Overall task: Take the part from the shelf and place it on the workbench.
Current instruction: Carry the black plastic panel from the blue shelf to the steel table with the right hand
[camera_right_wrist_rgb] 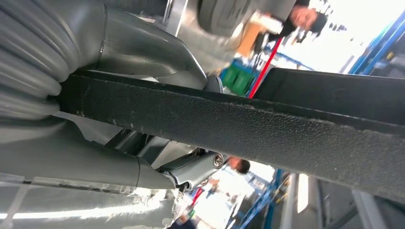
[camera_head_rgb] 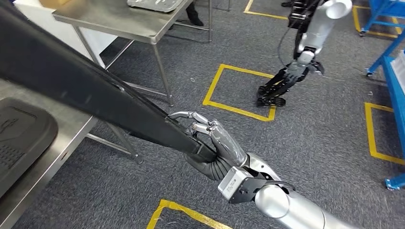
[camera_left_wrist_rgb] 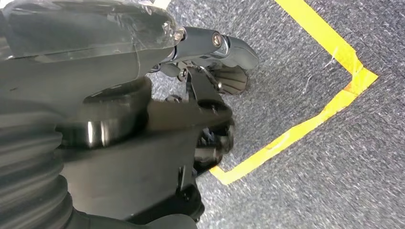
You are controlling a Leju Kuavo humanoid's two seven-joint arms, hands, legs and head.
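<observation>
The long black textured plastic trim part (camera_head_rgb: 81, 86), clamped at its end by the right hand (camera_head_rgb: 217, 145), should be lowered flat onto the steel workbench (camera_head_rgb: 45, 164) before release (left hand (camera_left_wrist_rgb: 143, 129) is open).

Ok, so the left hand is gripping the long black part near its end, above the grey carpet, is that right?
Not quite: it is the right hand that grips the long black part near its end, above the grey carpet, as the head view shows. In the left wrist view the left hand has nothing in it, over the yellow floor tape.
</observation>
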